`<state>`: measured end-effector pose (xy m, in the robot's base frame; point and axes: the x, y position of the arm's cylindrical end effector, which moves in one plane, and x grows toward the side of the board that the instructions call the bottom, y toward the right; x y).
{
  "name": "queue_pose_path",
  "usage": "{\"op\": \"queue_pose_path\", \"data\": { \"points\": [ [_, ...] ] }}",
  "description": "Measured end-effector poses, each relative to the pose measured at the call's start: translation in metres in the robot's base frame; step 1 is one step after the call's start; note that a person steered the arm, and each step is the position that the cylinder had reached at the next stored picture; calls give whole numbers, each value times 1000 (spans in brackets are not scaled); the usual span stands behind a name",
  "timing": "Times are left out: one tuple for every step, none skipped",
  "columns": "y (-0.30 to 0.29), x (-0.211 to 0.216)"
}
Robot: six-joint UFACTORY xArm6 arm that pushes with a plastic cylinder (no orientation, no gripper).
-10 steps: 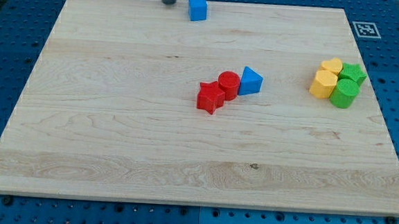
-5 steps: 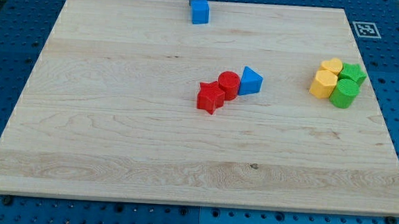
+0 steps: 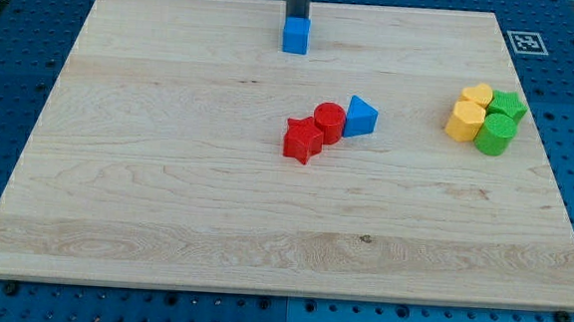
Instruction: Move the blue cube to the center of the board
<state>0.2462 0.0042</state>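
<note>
The blue cube sits on the wooden board near its top edge, a little left of the middle. My tip stands right behind the cube, on its top side, touching it or nearly so. The dark rod rises out of the view's top.
A red star block, a red cylinder and a blue triangular block touch in a row near the board's middle. At the right, two yellow blocks, a green star block and a green cylinder cluster together.
My tip has moved right from the cube's left to directly behind it, then down the view. The blue cube has slid down and slightly right. The other blocks have not moved.
</note>
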Motion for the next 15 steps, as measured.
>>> {"op": "queue_pose_path", "data": {
  "points": [
    [11,14],
    [12,25],
    [12,35],
    [10,45],
    [8,49],
    [4,49],
    [-14,49],
    [-14,49],
    [-30,50],
    [-47,53],
    [-44,59],
    [-24,61],
    [-16,68],
    [-23,84],
    [-32,100]
  ]
}}
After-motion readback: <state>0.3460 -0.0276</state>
